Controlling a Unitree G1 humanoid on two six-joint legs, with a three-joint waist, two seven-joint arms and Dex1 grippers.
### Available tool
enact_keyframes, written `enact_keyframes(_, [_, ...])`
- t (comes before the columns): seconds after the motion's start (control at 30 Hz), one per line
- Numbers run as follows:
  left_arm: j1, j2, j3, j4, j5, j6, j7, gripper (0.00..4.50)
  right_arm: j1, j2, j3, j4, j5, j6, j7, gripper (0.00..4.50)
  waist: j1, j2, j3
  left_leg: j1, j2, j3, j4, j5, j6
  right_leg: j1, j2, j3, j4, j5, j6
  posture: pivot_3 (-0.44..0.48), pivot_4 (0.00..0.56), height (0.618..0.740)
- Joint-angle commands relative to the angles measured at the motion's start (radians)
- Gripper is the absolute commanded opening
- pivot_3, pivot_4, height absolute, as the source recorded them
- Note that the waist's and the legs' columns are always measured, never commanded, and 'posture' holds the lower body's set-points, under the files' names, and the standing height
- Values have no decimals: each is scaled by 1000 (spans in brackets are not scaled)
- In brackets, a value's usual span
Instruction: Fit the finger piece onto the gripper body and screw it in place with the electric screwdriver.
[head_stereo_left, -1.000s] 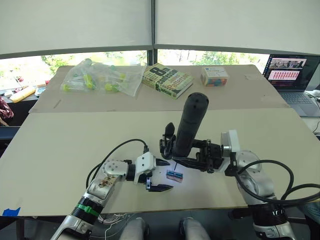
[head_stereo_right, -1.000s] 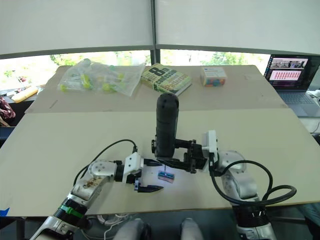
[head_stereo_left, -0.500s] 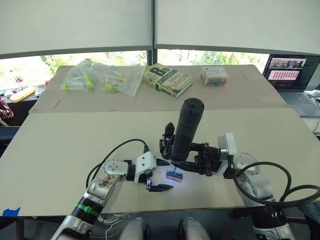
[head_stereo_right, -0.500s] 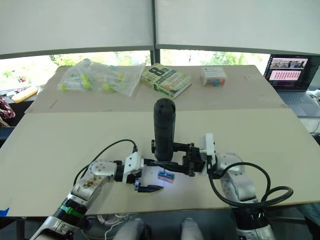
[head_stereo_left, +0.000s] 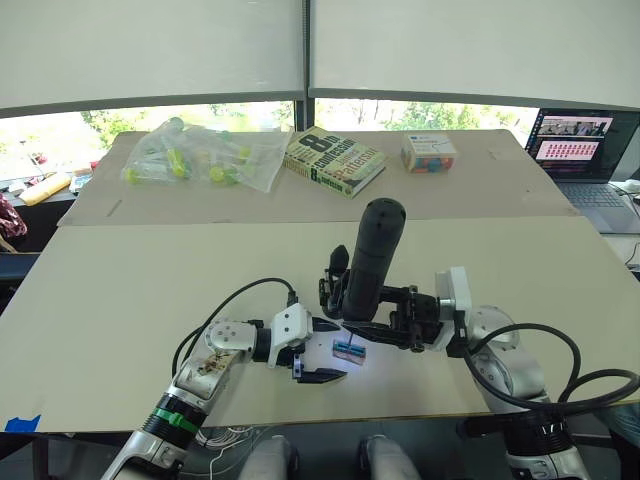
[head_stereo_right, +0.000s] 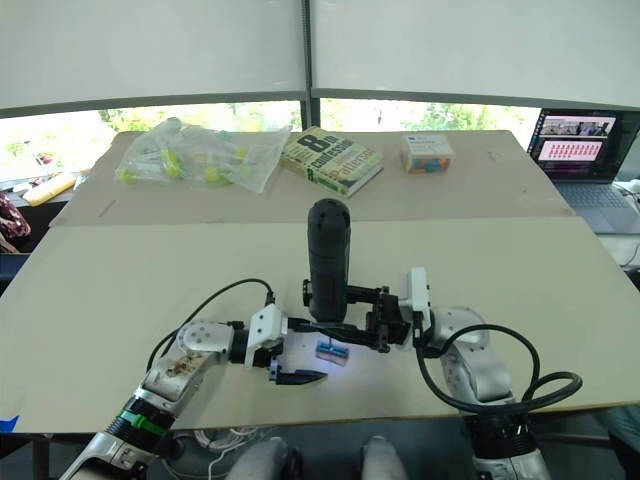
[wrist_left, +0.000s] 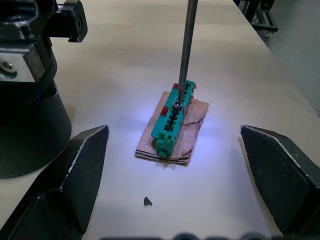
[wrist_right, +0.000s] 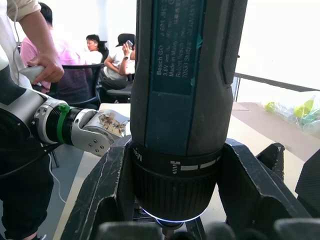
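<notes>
We see the right gripper (head_stereo_left: 395, 318) low over the near part of the table (head_stereo_left: 120, 300); its two black fingers are closed tight around the electric screwdriver (head_stereo_left: 371, 256), one on each side of the thick black wand; the wand stands almost upright, with its rounded end at the top and its thin metal bit (wrist_left: 186, 50) pointing down; a small white light glows under its collar and makes a bright patch on the table.

The tip of the bit touches the top of a small green block (wrist_left: 173, 119); the block lies on a scrap of brown card (wrist_left: 172, 131); a tiny dark speck (wrist_left: 147, 201) lies on the table just to the left of the card.

The left gripper (head_stereo_left: 322, 350) rests low on the table just beside the block; its two black fingers (wrist_left: 75, 175) are spread wide apart, one on each side of the block, and they hold nothing; they do not touch the block.

The gripper body (head_stereo_left: 336, 283) stands on the table just behind the block, right next to the wand, with its pointed black finger sticking up; we cannot pick out the finger piece for sure.

At the far side of the table we see a bag of tubes with green caps (head_stereo_left: 200, 152), a book (head_stereo_left: 334, 160) and a small box (head_stereo_left: 428, 152); a laptop (head_stereo_left: 590, 160) sits open off to the right; in the right wrist view some people (wrist_right: 107, 55) sit on chairs far behind.
</notes>
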Motion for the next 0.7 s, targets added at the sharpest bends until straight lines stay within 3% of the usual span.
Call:
enact_keyframes(0.03, [9, -7, -19, 13, 4, -7, 4, 4442, -25, 3, -15, -17, 10, -38, -1, 1956, 0, 0, 0, 0, 0, 0, 0, 0, 0, 0, 0, 0, 0, 0, 0, 0, 150, 740])
enact_keyframes(0.7, [16, -9, -21, 54, 10, -46, 8, 4442, -10, -19, 19, -1, -48, -52, 17, 1956, 0, 0, 0, 8, 0, 0, -1, 0, 0, 9, 0, 0, -1, 0, 0, 0, 150, 740])
